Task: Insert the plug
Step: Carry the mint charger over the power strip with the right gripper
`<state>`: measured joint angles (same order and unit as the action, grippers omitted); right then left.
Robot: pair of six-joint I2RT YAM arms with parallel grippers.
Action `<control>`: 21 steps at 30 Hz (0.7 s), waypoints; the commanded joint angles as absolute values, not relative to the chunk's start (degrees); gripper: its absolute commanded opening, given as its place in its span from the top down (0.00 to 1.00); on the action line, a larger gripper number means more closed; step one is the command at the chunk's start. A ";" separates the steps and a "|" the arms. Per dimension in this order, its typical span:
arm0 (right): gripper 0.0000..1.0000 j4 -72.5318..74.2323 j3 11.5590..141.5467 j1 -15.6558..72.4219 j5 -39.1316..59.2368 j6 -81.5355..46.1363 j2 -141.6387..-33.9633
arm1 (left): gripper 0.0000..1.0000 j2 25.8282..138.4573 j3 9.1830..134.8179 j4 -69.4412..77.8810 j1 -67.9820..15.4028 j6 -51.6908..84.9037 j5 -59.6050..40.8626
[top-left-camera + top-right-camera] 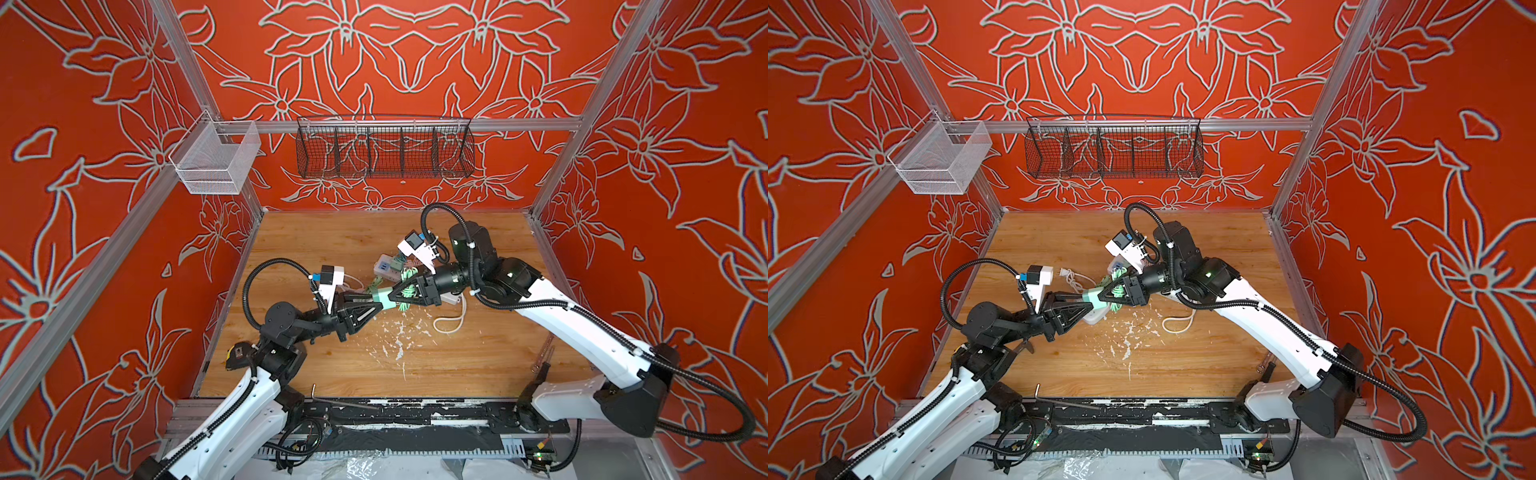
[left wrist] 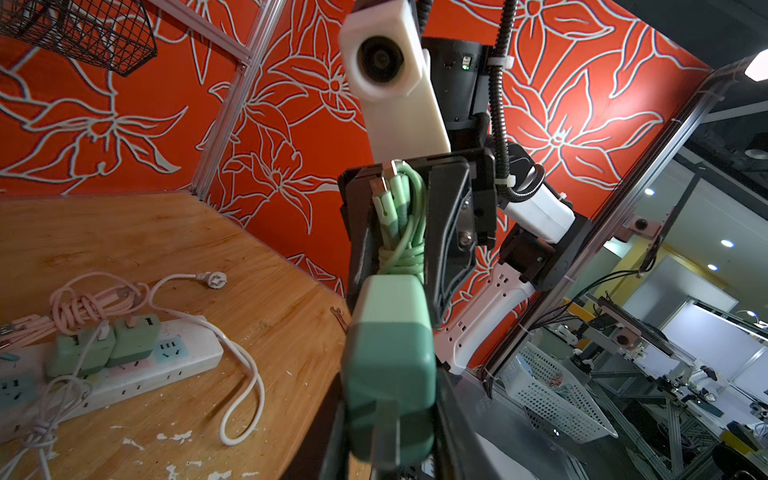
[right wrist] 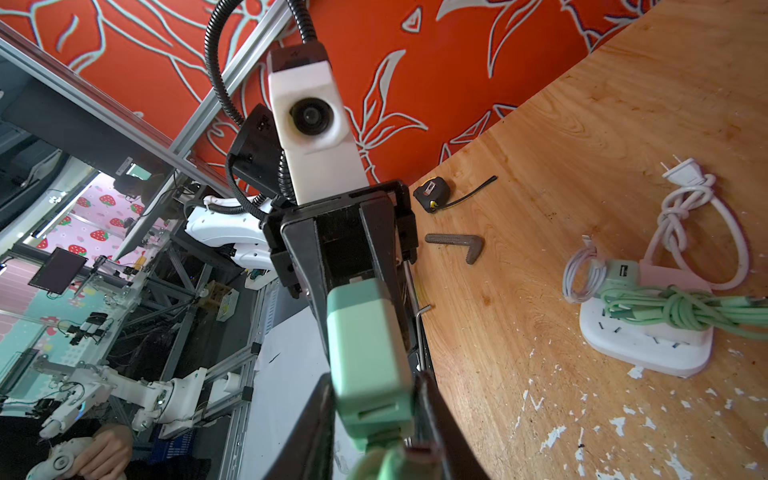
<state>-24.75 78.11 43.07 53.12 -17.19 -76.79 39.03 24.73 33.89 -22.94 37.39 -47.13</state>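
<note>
Two-tone green blocky plastic plug (image 1: 379,297) is held up off the wooden table (image 1: 316,249), near the long white plastic power strip (image 2: 203,353) but not touching it; left gripper (image 1: 377,302) clamped on its pronged end; right gripper (image 1: 391,296) squeezed tight on the cable end.

Bright, even light is filling the scene, casting soft shadows on the table (image 1: 332,232). Wrist views are bowing at the edges, and the plug (image 2: 388,332) is blurring.
</note>
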 commanded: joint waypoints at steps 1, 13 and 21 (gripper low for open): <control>0.86 -30.50 81.44 44.59 55.59 -16.59 -77.68 | 1.00 39.02 24.70 34.16 -22.55 35.28 -43.29; 0.94 -57.70 98.45 42.43 43.16 2.17 -85.71 | 0.03 36.47 31.03 12.66 -22.19 28.27 -37.54; 0.96 -70.46 108.37 37.85 22.86 13.62 -93.30 | 0.03 38.30 44.70 -19.30 -22.15 14.38 -26.87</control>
